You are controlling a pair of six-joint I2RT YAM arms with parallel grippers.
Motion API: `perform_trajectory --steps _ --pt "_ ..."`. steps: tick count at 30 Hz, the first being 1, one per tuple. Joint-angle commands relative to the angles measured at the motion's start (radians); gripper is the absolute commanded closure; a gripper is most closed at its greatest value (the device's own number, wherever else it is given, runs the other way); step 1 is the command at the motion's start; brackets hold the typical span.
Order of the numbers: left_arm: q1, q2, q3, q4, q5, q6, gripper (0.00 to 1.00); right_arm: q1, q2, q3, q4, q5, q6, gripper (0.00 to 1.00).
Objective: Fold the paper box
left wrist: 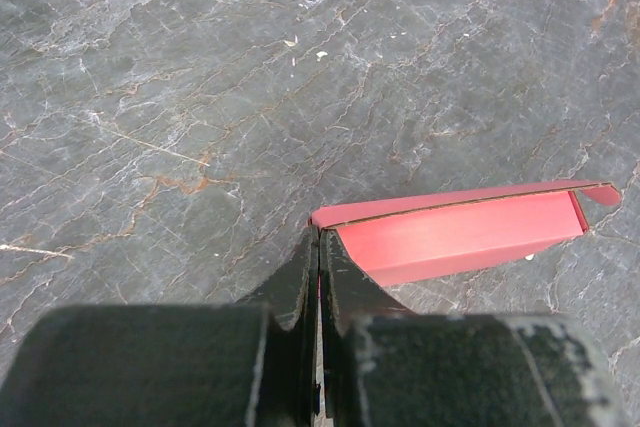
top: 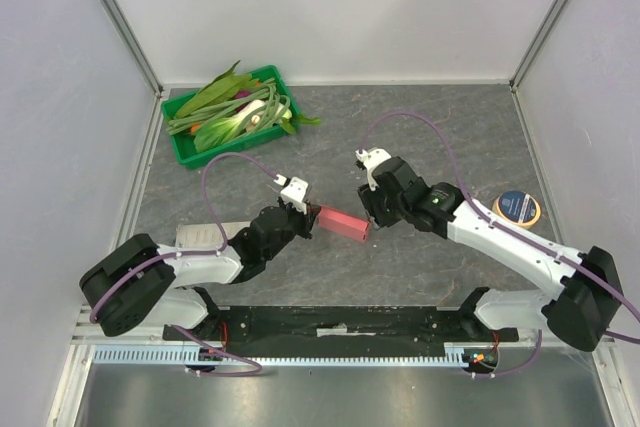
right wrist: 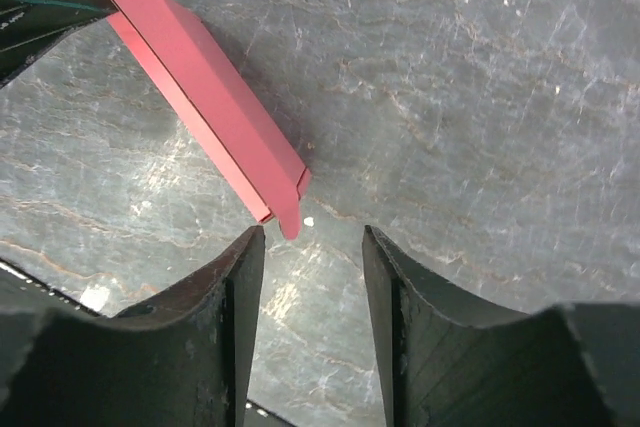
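left fingers [left wrist: 298, 282] pinch the paper box [top: 343, 223] (right fingers [right wrist: 232, 292] apart beside it)

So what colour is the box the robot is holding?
The paper box is plain pink-red, no pattern. It shows best in the right wrist view.

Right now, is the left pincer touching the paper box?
Touching. The left wrist view shows the left pincer shut on one end of the paper box.
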Motion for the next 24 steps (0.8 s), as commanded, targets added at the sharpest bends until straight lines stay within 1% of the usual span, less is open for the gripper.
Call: perform_trajectory --steps 1,2,4,5,8,14,18,21,24 --pt "-0.016 0.018 -0.018 -0.105 -0.024 -0.027 0.98 0.005 -0.036 -0.015 -0.036 0.001 0.059 0.53" --pt "-0.017 0.016 -0.015 -0.108 -0.024 -0.027 0.98 0.006 -0.033 -0.013 -0.035 -0.008 0.062 0.62" --pt "-0.023 0.018 -0.009 -0.121 -0.028 -0.024 0.98 0.008 -0.011 -0.013 -0.041 -0.025 0.064 0.66" --pt "-0.026 0.018 -0.006 -0.122 -0.034 -0.022 0.98 0.008 -0.008 -0.013 -0.042 -0.029 0.064 0.67" --pt "-0.029 0.023 -0.004 -0.122 -0.039 -0.021 0.98 0.020 0.001 -0.031 -0.033 -0.031 0.065 0.64" --pt "-0.037 0.032 0.003 -0.124 -0.045 -0.016 0.98 0.058 0.016 -0.038 -0.009 -0.016 0.073 0.64" --pt "-0.042 0.030 0.003 -0.124 -0.047 -0.016 0.98 0.089 0.041 -0.028 -0.003 0.033 0.076 0.63" --pt "-0.045 0.030 0.005 -0.127 -0.050 -0.013 0.98 0.106 0.062 -0.019 0.002 0.053 0.080 0.65" --pt "-0.046 0.027 0.003 -0.127 -0.054 -0.012 0.98 0.121 0.082 -0.018 0.001 0.109 0.080 0.66"
